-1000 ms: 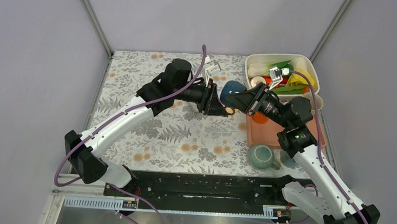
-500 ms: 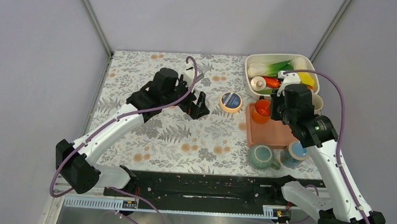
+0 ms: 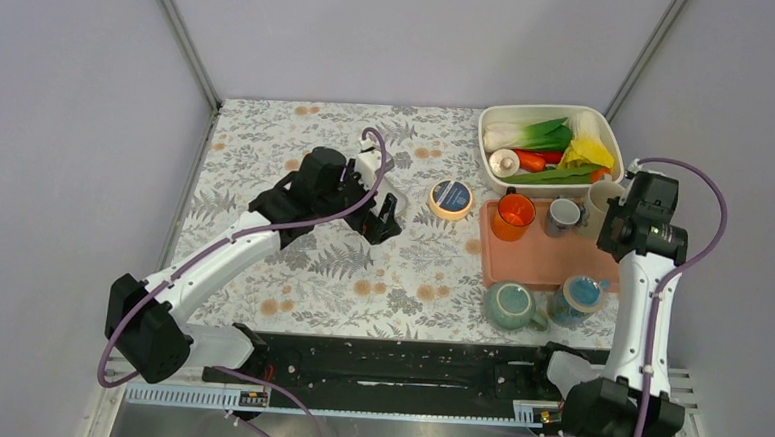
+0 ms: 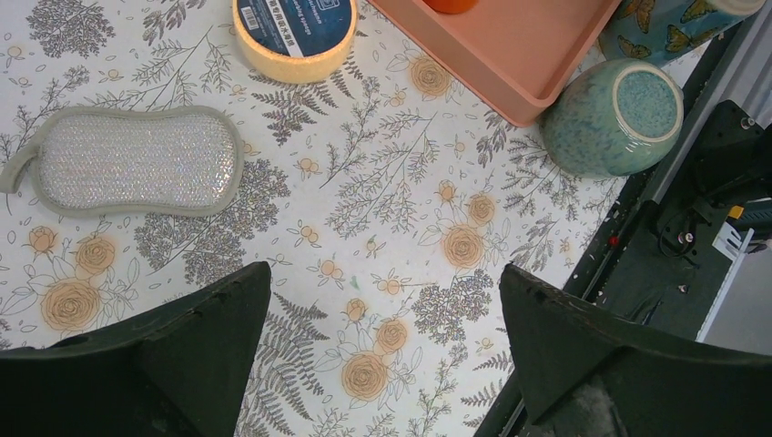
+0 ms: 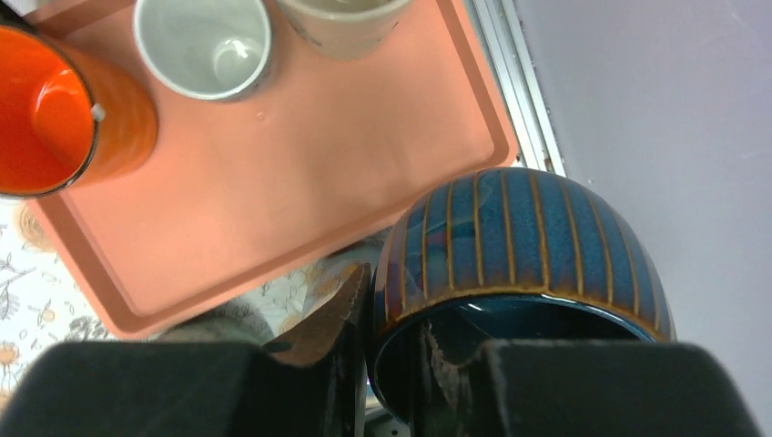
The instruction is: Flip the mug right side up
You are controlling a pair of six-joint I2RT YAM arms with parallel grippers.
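Note:
The mug (image 5: 523, 246) is dark blue with thin brown stripes. It hangs above the right edge of the peach tray (image 5: 300, 182), its mouth facing the wrist camera. My right gripper (image 5: 391, 341) is shut on its rim, one finger inside and one outside. In the top view the right wrist (image 3: 649, 217) hides the mug. Over the flowered cloth left of centre, my left gripper (image 4: 382, 355) (image 3: 383, 218) stands open with nothing between its fingers.
On the tray (image 3: 541, 262) stand an orange cup (image 3: 513, 213), a grey cup (image 3: 564, 214) and a cream cup (image 3: 605, 195). A green mug (image 3: 511, 305) and a butterfly cup (image 3: 580, 297) sit near it. A vegetable bin (image 3: 488, 134) lies behind, a tape roll (image 3: 451, 198) and sponge (image 4: 127, 162) to the left.
Both grippers met at the mug in the middle. The left one let go, opened and drew back left. The right arm swung the mug out to the right edge.

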